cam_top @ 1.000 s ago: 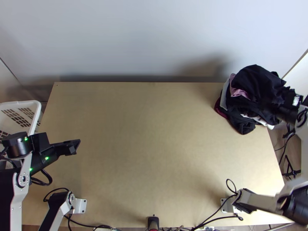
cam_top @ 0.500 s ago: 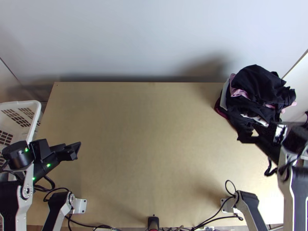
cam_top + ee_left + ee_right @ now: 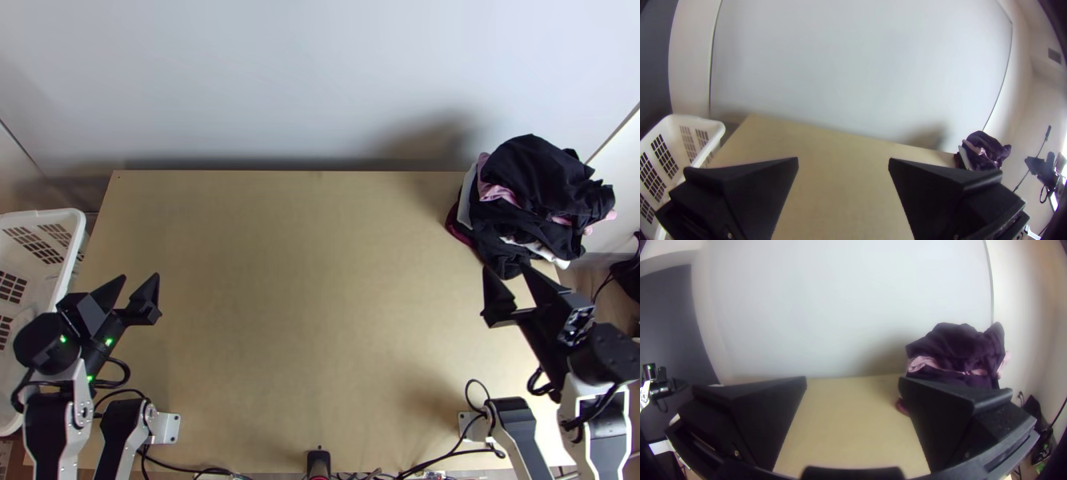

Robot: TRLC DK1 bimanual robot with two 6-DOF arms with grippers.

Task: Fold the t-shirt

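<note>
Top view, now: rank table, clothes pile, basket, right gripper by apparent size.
1. Table
2. Clothes pile and basket: too close to rank; the basket is cut off by the view's edge and partly covered by the left arm
3. Right gripper

I count one heap of cloth (image 3: 532, 180) at the table's (image 3: 320, 280) far right corner, one basket (image 3: 78, 224) beside its left edge.

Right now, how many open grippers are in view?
2. The left gripper is at the table's left side, beside the white basket; the right gripper is at the near edge of the clothes pile, as the top view shows it.
</note>
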